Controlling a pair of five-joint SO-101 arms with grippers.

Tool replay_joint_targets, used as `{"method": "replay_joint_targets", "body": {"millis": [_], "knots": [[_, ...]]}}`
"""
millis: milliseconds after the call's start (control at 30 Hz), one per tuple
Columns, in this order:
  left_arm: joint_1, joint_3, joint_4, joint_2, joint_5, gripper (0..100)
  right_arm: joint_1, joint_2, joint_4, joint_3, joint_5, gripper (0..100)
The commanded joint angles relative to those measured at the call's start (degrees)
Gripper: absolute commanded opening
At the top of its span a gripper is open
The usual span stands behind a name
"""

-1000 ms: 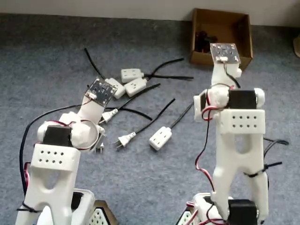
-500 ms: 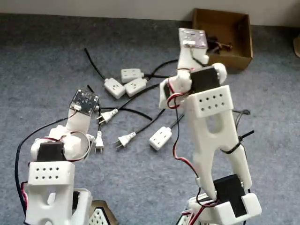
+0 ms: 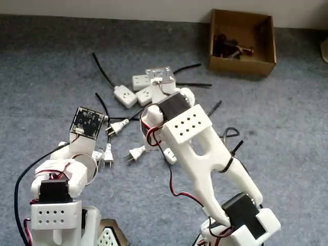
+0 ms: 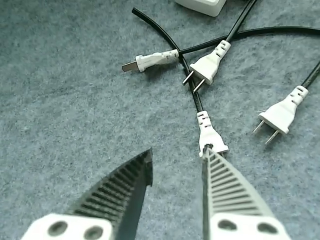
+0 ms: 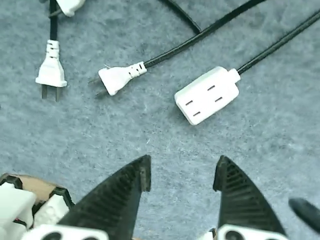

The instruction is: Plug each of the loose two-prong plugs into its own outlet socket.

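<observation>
Just beside the left gripper (image 4: 176,154) lies a plug (image 4: 210,139).

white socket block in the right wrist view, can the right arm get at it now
Probably yes. The right gripper, fingers open, faces the white rectangular plastic socket block, with bare grey carpet between them; the nearest white two-prong plug lies apart from it.

Grey carpet (image 3: 51,61) meets a pale wall (image 3: 102,7) behind.
</observation>
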State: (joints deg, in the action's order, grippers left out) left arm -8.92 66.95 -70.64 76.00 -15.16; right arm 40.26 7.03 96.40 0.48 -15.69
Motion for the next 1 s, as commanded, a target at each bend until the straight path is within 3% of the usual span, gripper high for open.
{"method": "replay_joint_targets", "body": {"millis": [0, 200, 300, 467, 733, 967], "knots": [[-0.6, -0.5, 0.9, -0.5, 0.6, 16, 0.7, 2.2, -1.5, -0.2, 9.6, 20.2], [-3.1, -0.2, 1.9, -0.5, 0.5, 16, 0.8, 2.2, -2.5, 0.7, 28.7, 20.2], [-5.8, 0.6, 3.3, -0.9, 0.4, 16, 0.7, 0.9, -2.6, 1.6, 33.8, 20.2], [-6.0, 1.0, 3.7, -1.0, -1.0, 16, 0.9, -1.8, -5.1, 3.9, 48.4, 20.2], [-6.0, 1.0, 3.7, -0.9, -1.1, 16, 3.3, -2.5, -9.1, 7.5, 63.5, 20.2], [-6.0, 1.1, 3.7, -0.7, -1.1, 16, 5.0, -2.9, -14.6, 7.9, 70.9, 20.2]]}}
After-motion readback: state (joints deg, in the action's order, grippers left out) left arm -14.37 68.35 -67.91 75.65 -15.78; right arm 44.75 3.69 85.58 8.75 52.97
